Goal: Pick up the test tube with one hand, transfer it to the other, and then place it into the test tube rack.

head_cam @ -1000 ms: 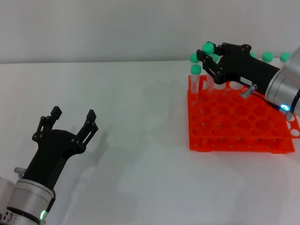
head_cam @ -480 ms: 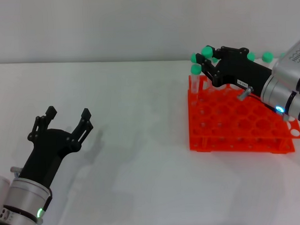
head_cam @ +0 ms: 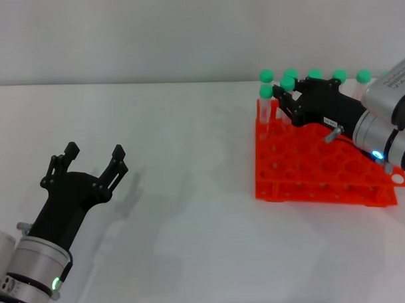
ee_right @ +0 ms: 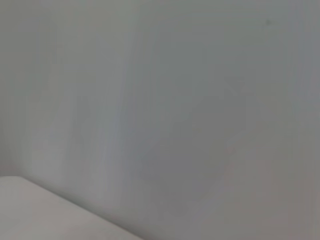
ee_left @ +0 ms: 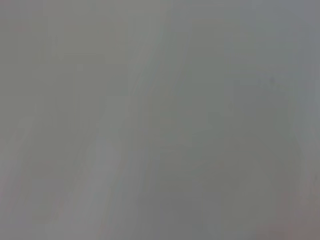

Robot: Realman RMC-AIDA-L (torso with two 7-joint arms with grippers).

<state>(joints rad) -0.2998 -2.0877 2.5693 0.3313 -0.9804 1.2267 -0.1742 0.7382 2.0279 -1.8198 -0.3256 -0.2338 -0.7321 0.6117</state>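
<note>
My right gripper (head_cam: 285, 99) reaches in over the far left corner of the test tube rack (head_cam: 309, 169), its black fingers (head_cam: 281, 94) set around a green-capped test tube (head_cam: 287, 86) just in front of the rack's back row. The cap shows just above my fingertips, the tube body is hidden behind them, and the fingers are closed on the tube, holding it. My left gripper (head_cam: 93, 158) hovers over the bare table well apart from the rack, its fingers spread wide with nothing between them.

The rack is bright orange-red, two-tiered, its top plate a grid of round holes. More green-capped tubes (head_cam: 315, 74) stand upright along its far edge, and one tube (head_cam: 266, 100) stands at the near side of that left corner, just beside my right fingers. The holes nearer to me look unfilled.

The table (head_cam: 192, 225) is plain white, with soft shadows under the left gripper and beside the rack. Behind it rises a flat pale grey wall (head_cam: 152, 33). Both wrist views show only blank grey surface, with a lighter strip in one corner of the right one.
</note>
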